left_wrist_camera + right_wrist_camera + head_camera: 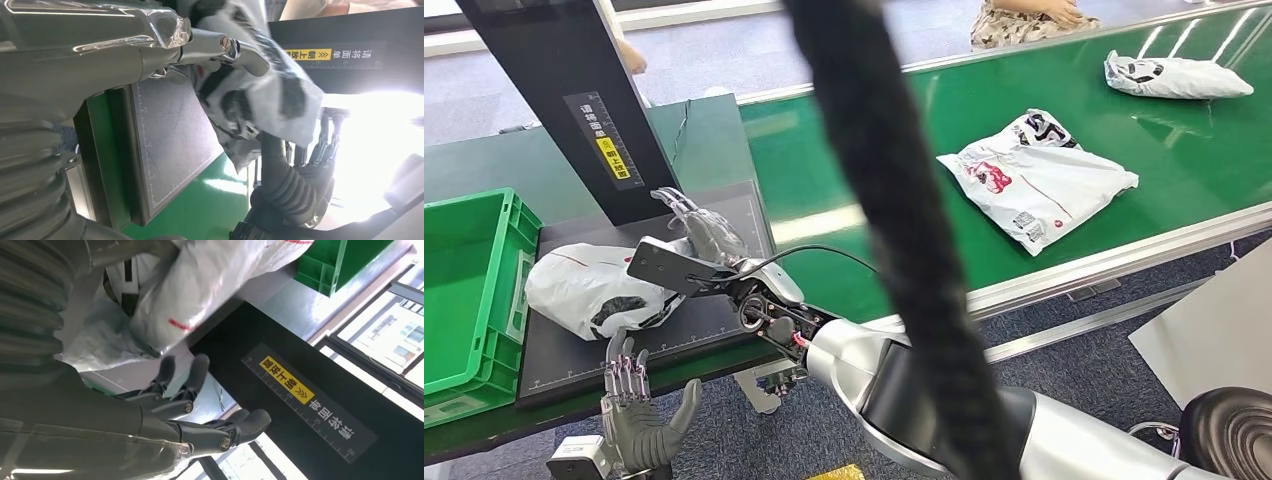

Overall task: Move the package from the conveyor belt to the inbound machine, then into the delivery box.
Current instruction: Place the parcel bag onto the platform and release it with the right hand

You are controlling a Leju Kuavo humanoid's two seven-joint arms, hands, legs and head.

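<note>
The dark green table (704,130) carried a black scanning mat (574,350) with a white package (589,285) lying on it, the machine's black post (564,100) rising from the mat's twelve o'clock edge and a green crate (469,290) sitting just beside the mat at nine o'clock. At three o'clock from the table ran the green conveyor belt (844,170), bearing a flat white package (1034,180) near its middle and another white package (1174,78) further along toward two o'clock, well apart from the first.

Bright even daylight, sheen streaks on green conveyor belt (1024,110), blown-out glare in left wrist view, soft close-up blur
</note>
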